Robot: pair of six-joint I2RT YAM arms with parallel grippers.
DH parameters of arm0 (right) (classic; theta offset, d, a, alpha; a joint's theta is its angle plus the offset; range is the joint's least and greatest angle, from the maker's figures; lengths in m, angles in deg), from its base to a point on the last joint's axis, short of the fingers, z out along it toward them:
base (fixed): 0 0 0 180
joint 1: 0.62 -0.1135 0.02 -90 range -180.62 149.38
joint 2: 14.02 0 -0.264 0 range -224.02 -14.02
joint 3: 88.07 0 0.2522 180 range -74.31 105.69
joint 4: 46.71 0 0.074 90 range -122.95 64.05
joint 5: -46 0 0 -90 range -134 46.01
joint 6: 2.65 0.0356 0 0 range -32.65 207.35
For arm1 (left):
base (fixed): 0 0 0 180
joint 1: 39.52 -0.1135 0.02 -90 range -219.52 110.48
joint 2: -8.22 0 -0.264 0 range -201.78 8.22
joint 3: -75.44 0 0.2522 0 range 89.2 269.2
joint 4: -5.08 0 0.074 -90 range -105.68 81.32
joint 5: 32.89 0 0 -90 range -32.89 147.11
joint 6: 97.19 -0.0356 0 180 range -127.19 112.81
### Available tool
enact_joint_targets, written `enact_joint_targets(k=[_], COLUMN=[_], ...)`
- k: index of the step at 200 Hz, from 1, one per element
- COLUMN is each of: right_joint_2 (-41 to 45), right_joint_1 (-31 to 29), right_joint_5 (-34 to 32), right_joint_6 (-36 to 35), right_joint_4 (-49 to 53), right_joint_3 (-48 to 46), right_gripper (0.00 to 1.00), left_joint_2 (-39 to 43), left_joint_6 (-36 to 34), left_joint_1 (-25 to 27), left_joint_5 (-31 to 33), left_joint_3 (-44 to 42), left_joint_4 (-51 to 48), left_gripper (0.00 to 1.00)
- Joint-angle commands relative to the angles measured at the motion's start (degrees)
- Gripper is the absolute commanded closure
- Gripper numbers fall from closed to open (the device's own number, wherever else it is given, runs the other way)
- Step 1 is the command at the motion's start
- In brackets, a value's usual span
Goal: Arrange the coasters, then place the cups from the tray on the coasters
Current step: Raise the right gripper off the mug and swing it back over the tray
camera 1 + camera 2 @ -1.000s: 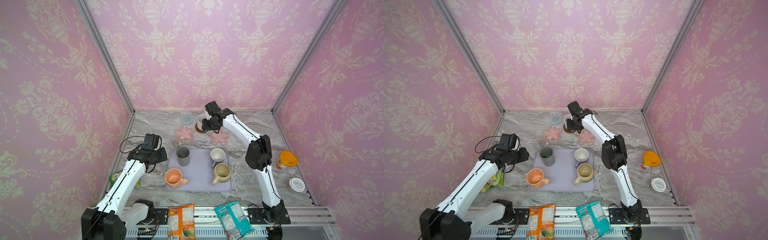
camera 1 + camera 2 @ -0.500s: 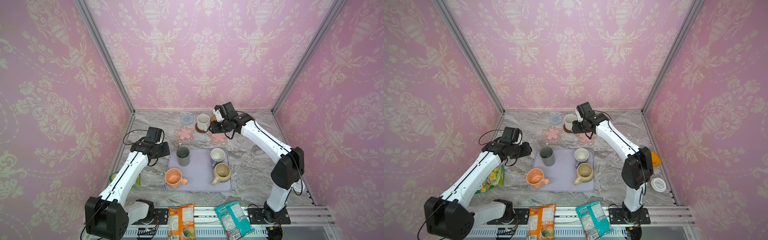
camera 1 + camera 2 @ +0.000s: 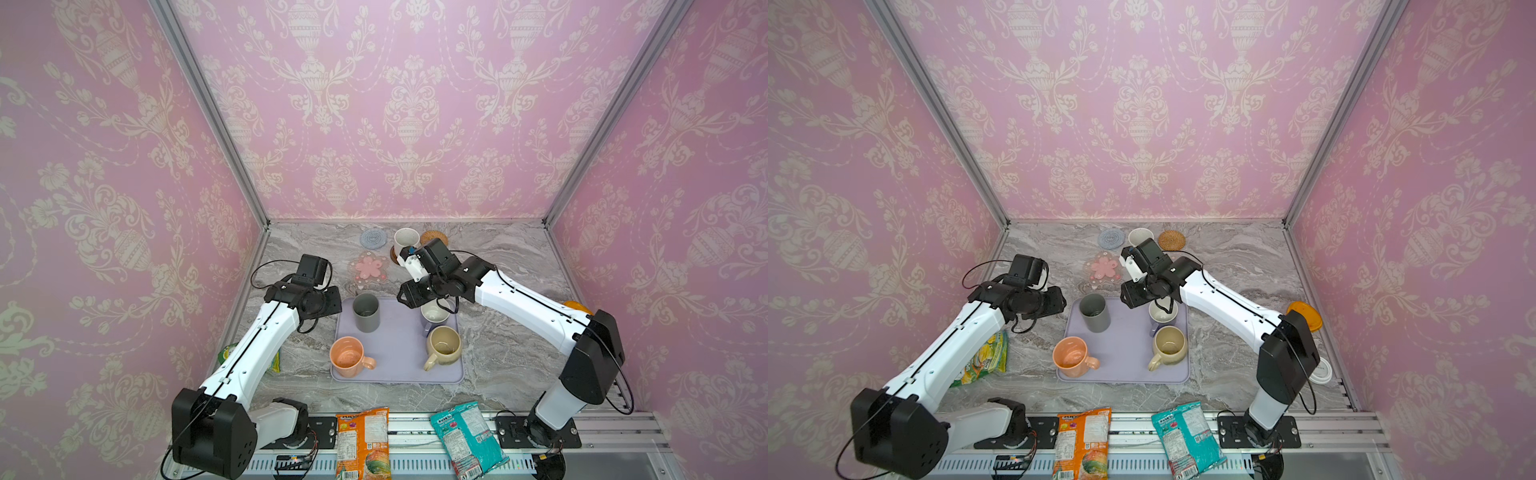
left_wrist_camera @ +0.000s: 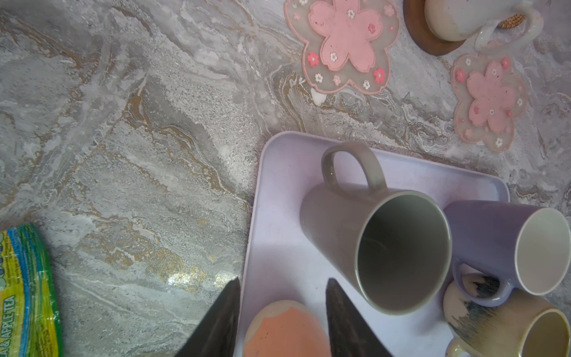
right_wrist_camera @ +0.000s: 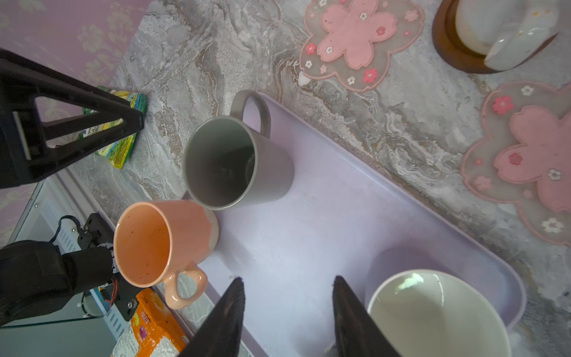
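The lavender tray (image 3: 397, 370) carries a dark grey cup (image 3: 366, 312), a lavender cup (image 3: 434, 318), a peach cup (image 3: 347, 357) and a beige cup (image 3: 443, 347). A white speckled cup (image 3: 406, 240) stands on the dark brown coaster (image 4: 423, 37) at the back. Near it lie the grey-blue coaster (image 3: 372, 239), the tan coaster (image 3: 1171, 240) and two pink flower coasters (image 4: 347, 43) (image 4: 491, 99). My left gripper (image 4: 282, 286) hangs open over the tray's left edge beside the grey cup. My right gripper (image 5: 287, 279) is open above the tray, next to the lavender cup (image 5: 438, 312).
A green snack packet (image 3: 984, 359) lies left of the tray under the left arm. Orange (image 3: 363, 442) and teal (image 3: 467, 438) packets lie on the front rail. An orange lid (image 3: 1304, 316) and a white-lidded container (image 3: 1323, 372) sit at the right edge.
My right arm has drawn back from the white cup at the back and now hovers over the tray by the lavender cup. The left gripper has shifted right toward the tray's edge.
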Motion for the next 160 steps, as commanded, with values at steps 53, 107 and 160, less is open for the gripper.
enact_joint_targets(k=[53, 107, 160], right_joint_2=[4.98, 7.35, 6.55], right_joint_1=[-4.29, -10.55, -14.74], right_joint_5=[4.72, 7.25, 5.04], right_joint_6=[-0.96, -6.97, -8.56], right_joint_4=[-1.64, -0.25, 1.12], right_joint_3=[-5.46, -9.23, -9.23], right_gripper=[0.54, 0.54, 0.53], left_joint_2=[7.86, 13.12, 16.96], left_joint_6=[1.66, 3.28, 5.05], left_joint_1=[2.19, 2.31, 2.86], left_joint_5=[3.71, 4.73, 3.62], left_joint_3=[-3.65, -6.29, -7.30], left_joint_4=[-6.74, -9.09, -9.24], left_gripper=[0.52, 0.52, 0.53])
